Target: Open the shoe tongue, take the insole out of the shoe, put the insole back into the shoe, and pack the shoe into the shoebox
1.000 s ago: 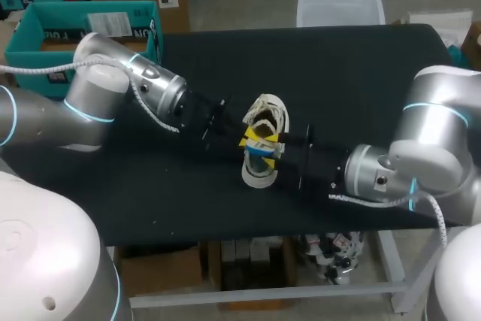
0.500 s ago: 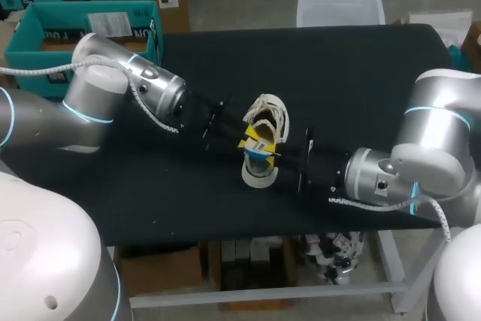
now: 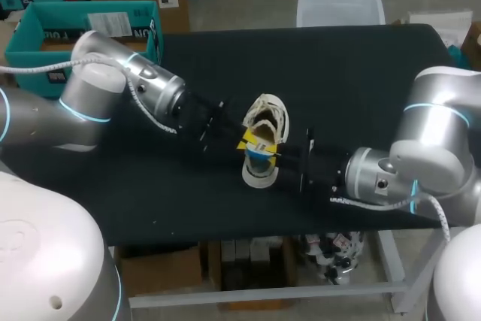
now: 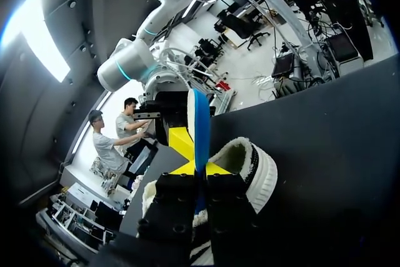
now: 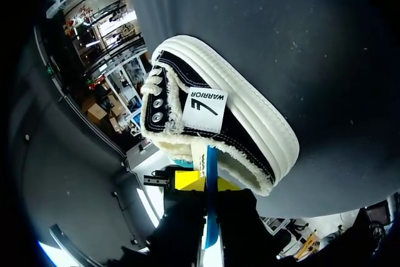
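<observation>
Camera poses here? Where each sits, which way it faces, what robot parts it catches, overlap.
Head: above and behind the robot, looking down on the table; both arms show, left end effector and right end effector both at the shoe.
Left wrist: on the left arm, facing along its fingers at the upright insole; right arm beyond.
Right wrist: on the right arm, facing the shoe's side; its own fingers show.
Shared: all three see shoe and insole.

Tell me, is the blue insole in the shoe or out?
Mostly out: the blue insole stands on edge over the shoe, held by left gripper and right gripper. Its lower end is hidden.
</observation>
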Controlling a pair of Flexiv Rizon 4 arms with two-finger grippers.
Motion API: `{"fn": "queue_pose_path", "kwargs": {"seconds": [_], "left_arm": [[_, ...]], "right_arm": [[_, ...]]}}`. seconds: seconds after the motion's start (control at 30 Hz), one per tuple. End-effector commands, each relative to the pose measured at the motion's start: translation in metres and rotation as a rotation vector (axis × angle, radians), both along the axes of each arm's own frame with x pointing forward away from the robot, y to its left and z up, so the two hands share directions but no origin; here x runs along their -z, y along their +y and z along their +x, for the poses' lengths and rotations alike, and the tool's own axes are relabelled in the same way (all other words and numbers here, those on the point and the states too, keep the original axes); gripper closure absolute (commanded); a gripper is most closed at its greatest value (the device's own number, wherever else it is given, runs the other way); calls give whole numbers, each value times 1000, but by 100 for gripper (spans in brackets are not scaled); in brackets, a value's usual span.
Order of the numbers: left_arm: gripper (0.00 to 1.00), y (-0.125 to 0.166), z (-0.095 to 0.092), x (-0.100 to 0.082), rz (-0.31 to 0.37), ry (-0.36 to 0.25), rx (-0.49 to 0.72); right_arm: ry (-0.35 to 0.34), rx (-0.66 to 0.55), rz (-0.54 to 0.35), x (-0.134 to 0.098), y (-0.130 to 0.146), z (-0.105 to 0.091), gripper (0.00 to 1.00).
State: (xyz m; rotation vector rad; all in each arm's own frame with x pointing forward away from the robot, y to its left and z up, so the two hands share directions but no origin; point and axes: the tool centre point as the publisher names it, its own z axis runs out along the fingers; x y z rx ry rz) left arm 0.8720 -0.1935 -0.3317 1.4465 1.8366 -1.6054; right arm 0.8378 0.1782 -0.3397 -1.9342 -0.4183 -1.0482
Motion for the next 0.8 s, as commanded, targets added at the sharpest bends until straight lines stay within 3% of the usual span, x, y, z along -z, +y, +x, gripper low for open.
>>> {"fn": "queue_pose_path", "kwargs": {"seconds": [0.03, 0.27, 0.43, 0.53, 0.57, 0.8], "left_arm": [[100, -6, 10, 7, 2, 8, 1], [100, -9, 23, 16, 18, 19, -29], [100, -9, 20, 18, 20, 23, -26], [100, -8, 19, 18, 20, 22, -22], [100, -8, 19, 18, 19, 22, -22], [100, -7, 18, 18, 18, 23, -25]], "right_arm": [[12, -8, 3, 9, 4, 12, 100], [43, -16, 1, 21, 8, 31, 100], [53, 5, 5, 21, 4, 27, 100], [45, 41, -15, 14, 2, 19, 63], [41, 43, -17, 11, 1, 15, 59], [-7, 70, -35, -7, -2, -4, 65]]}}
